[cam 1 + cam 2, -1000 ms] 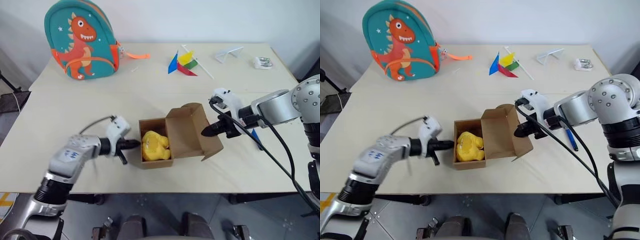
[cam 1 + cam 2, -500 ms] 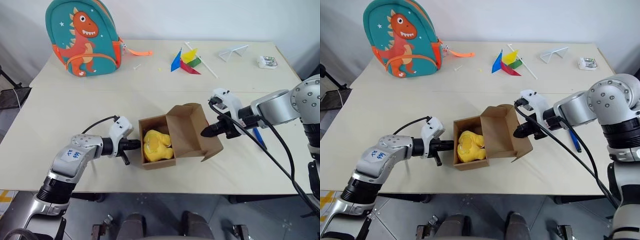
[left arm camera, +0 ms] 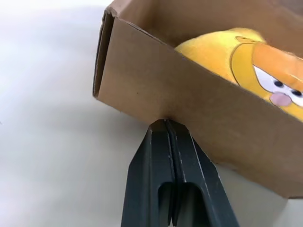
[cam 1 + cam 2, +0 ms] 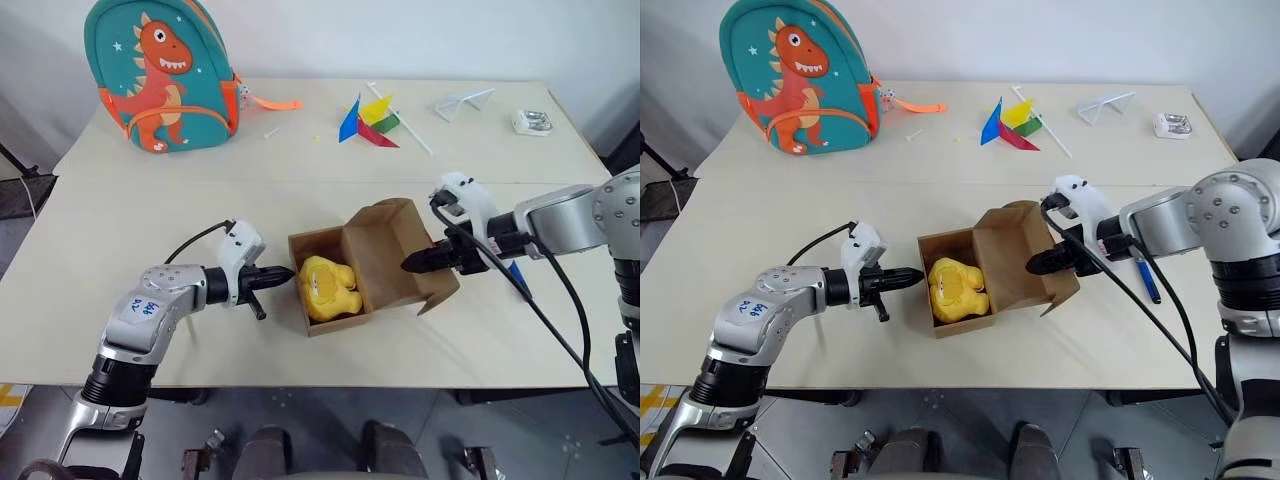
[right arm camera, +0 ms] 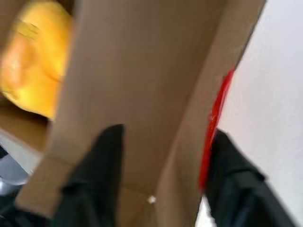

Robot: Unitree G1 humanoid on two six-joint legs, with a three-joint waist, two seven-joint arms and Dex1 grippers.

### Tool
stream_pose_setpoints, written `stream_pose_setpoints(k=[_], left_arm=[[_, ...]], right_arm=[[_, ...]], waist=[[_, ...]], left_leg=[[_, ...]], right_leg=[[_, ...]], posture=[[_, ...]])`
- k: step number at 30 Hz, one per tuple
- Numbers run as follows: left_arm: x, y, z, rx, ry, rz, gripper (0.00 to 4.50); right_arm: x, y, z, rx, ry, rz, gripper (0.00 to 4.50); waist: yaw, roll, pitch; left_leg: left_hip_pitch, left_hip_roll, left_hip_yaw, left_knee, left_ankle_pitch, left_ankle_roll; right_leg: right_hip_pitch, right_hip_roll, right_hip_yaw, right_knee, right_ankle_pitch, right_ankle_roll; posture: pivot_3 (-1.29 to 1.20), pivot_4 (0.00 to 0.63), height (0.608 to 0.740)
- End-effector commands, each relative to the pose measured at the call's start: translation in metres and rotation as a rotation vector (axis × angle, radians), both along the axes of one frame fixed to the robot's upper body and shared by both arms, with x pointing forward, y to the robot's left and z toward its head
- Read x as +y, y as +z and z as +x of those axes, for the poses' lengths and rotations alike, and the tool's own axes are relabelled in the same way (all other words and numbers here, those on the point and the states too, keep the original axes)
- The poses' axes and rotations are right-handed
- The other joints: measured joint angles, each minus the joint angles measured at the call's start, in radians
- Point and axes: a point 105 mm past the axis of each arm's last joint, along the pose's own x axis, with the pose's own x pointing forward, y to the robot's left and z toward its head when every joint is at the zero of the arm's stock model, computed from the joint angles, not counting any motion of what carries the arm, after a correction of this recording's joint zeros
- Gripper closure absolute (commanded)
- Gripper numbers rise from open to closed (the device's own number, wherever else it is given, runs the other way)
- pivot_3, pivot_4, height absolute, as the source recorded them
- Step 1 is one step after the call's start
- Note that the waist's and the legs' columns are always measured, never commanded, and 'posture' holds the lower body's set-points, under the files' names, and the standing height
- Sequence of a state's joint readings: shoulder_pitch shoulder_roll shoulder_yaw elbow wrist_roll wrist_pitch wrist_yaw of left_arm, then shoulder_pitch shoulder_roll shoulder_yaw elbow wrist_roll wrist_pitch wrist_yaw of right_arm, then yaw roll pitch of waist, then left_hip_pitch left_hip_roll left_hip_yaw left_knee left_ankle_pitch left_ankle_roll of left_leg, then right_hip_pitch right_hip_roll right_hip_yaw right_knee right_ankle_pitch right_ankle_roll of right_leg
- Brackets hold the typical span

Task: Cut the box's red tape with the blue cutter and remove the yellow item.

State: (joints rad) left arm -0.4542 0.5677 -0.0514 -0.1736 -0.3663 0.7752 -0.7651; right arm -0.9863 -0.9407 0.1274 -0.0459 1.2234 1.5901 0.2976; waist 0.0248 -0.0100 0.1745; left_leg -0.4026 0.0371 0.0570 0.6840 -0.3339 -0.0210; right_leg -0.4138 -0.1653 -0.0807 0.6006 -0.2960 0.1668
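The brown box (image 4: 322, 318) stands open on the table. The yellow item (image 4: 330, 287), a plush toy with a face (image 3: 265, 61), lies inside it. My left gripper (image 4: 285, 272) is shut and empty, its tip (image 3: 165, 124) pressed against the box's left wall. The lid (image 4: 395, 250) leans back to the right. My right gripper (image 4: 412, 264) is open, its fingers (image 5: 102, 161) standing on either side of the lid's flap. The red tape (image 5: 215, 120) runs along that flap's edge. The blue cutter (image 4: 1148, 285) lies on the table behind my right arm, partly hidden.
At the back left stands a teal dinosaur backpack (image 4: 160, 70). A multicoloured pinwheel (image 4: 370, 120), a white folded stand (image 4: 462, 100) and a small white object (image 4: 528, 122) lie along the far side. The table's front edge runs just below the box.
The box has slid a little to the right and turned, with my left gripper following against its wall. My right gripper has shifted slightly right and its fingers have opened at the lid.
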Motion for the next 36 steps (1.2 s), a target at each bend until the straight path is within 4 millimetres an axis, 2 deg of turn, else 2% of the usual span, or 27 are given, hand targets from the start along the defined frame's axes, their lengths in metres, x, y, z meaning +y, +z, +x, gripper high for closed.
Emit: stream_pose_setpoints(k=[1,3,6,9,13,14,16,18,20,24,27,29,30,32,36], left_arm=[[0.003,0.012,-0.003,-0.06,-0.005,-0.027,4.5],[0.006,0.01,-0.002,-0.06,0.004,-0.03,4.5],[0.012,0.009,-0.003,-0.062,0.009,-0.031,4.5],[0.019,0.01,-0.003,-0.073,0.02,-0.052,4.5],[0.035,0.021,-0.012,-0.122,0.01,-0.123,4.5],[0.047,0.027,-0.019,-0.152,0.002,-0.144,4.5],[0.07,0.033,-0.032,-0.197,-0.006,-0.157,4.12],[0.088,0.033,-0.041,-0.207,-0.004,-0.147,3.66],[0.107,0.031,-0.046,-0.216,0.015,-0.123,2.99],[0.152,0.029,-0.055,-0.227,0.07,-0.041,1.86],[0.176,0.04,-0.066,-0.207,0.057,0.035,0.88],[0.176,0.047,-0.069,-0.202,0.018,0.071,0.33],[0.169,0.05,-0.067,-0.205,-0.009,0.079,0.02],[0.155,0.052,-0.064,-0.222,-0.071,0.135,0.02],[0.111,0.061,-0.053,-0.188,-0.211,0.154,0.02]], right_arm=[[-0.008,0.026,-0.002,-0.152,0.019,0.09,0.72],[-0.016,0.031,0.003,-0.237,0.001,0.106,0.04],[-0.03,0.03,0.009,-0.308,-0.031,0.141,0.04],[-0.034,0.034,0.009,-0.414,0.005,0.22,0.04],[-0.035,0.051,0.0,-0.613,0.093,0.411,0.04],[-0.037,0.06,-0.005,-0.69,0.125,0.469,0.04],[-0.04,0.066,-0.014,-0.741,0.163,0.554,0.0],[-0.036,0.064,-0.024,-0.756,0.247,0.561,0.0],[-0.028,0.062,-0.033,-0.783,0.318,0.56,0.0],[-0.015,0.047,-0.051,-0.827,0.464,0.492,0.0],[-0.011,0.028,-0.072,-0.9,0.604,0.406,0.0],[-0.015,0.021,-0.079,-0.94,0.632,0.382,0.0],[-0.018,0.017,-0.085,-0.935,0.637,0.403,0.0],[-0.022,0.01,-0.088,-0.949,0.637,0.374,0.0],[-0.031,-0.002,-0.095,-0.89,0.659,0.351,0.0]], waist=[[0.003,-0.001,0.0],[0.002,-0.001,0.0],[0.001,-0.001,0.0],[0.001,-0.001,0.0],[-0.005,-0.001,0.001],[-0.005,-0.001,0.001],[-0.008,-0.001,0.001],[-0.008,-0.001,0.001],[-0.004,-0.001,0.001],[-0.001,-0.001,0.001],[0.001,-0.003,0.002],[0.001,-0.003,0.002],[0.002,-0.003,0.002],[0.003,-0.003,0.002],[0.001,-0.003,0.002]], left_leg=[[0.0,0.0,0.0,0.0,0.0,0.0],[0.0,0.0,0.0,0.0,0.0,0.0],[0.0,0.0,0.0,0.001,0.0,0.0],[0.001,0.0,0.001,0.001,0.0,0.0],[0.002,0.0,0.002,0.0,0.0,0.0],[0.002,0.0,0.002,0.0,0.0,0.0],[0.002,0.0,0.003,0.0,0.0,0.0],[0.003,0.0,0.003,0.0,0.0,0.0],[0.005,0.0,0.003,0.0,0.0,0.0],[0.008,0.001,0.003,0.0,0.0,0.0],[0.009,0.001,0.003,-0.001,-0.001,0.0],[0.009,0.001,0.004,-0.001,-0.001,0.0],[0.01,0.001,0.004,-0.001,-0.001,0.0],[0.011,0.001,0.006,-0.001,-0.002,0.001],[0.014,0.001,0.007,-0.001,-0.002,0.001]], right_leg=[[0.0,0.0,0.0,0.0,0.0,0.0],[0.0,0.0,0.0,0.0,0.0,0.0],[0.0,0.0,0.001,0.0,0.0,0.001],[0.0,0.0,0.001,0.001,0.0,0.0],[0.0,0.0,0.001,0.001,0.0,0.001],[0.0,0.0,0.001,0.001,0.0,0.001],[0.0,0.0,0.001,0.001,0.0,0.001],[0.0,0.0,0.001,0.002,0.0,0.001],[0.002,0.0,0.001,0.001,0.0,0.001],[0.006,0.0,0.001,0.001,0.0,0.0],[0.006,0.0,0.001,0.001,0.0,0.0],[0.006,0.0,0.001,0.002,0.0,0.0],[0.006,0.0,0.001,0.002,0.0,0.0],[0.007,-0.001,0.001,0.002,0.0,0.0],[0.008,-0.001,0.002,0.004,0.001,0.0]], posture=[[0.0,0.15,0.74],[0.0,0.15,0.74],[0.0,0.15,0.74],[0.0,0.15,0.74],[0.0,0.15,0.74],[0.0,0.15,0.74],[0.0,0.15,0.74],[0.0,0.15,0.74],[0.0,0.15,0.74],[0.0,0.15,0.74],[0.0,0.15,0.74],[0.0,0.15,0.74],[0.0,0.15,0.74],[0.0,0.15,0.74],[0.0,0.15,0.74]])
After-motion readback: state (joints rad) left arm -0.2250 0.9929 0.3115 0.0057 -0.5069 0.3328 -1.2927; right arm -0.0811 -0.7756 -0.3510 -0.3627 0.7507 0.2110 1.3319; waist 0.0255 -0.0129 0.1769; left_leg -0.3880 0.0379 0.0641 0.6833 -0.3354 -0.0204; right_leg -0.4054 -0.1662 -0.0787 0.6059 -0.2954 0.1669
